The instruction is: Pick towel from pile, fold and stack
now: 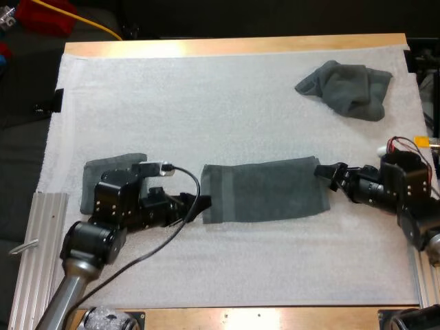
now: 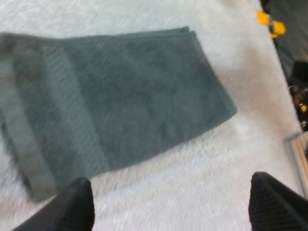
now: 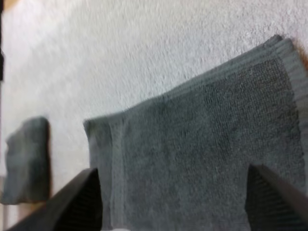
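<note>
A dark grey-green towel (image 1: 265, 190) lies flat on the white mat (image 1: 206, 103), folded into a long band. My left gripper (image 1: 199, 203) is at its left end, open, with its fingertips (image 2: 77, 202) over bare mat beside the towel (image 2: 120, 96). At the right end, my right gripper (image 1: 323, 172) is open and well above the towel (image 3: 202, 144), its fingers (image 3: 79, 197) standing apart. A crumpled towel (image 1: 347, 86) sits at the far right. A folded towel (image 1: 103, 175) lies at the left, partly under my left arm; it is beyond the band's far end (image 3: 26, 161) in the right wrist view.
An aluminium rail (image 1: 34, 254) runs along the mat's near left edge. The table's wooden edge (image 1: 234, 45) bounds the far side, with a yellow cable (image 1: 89, 24) and a red object (image 1: 45, 15) behind it. Bare mat stretches across the far middle.
</note>
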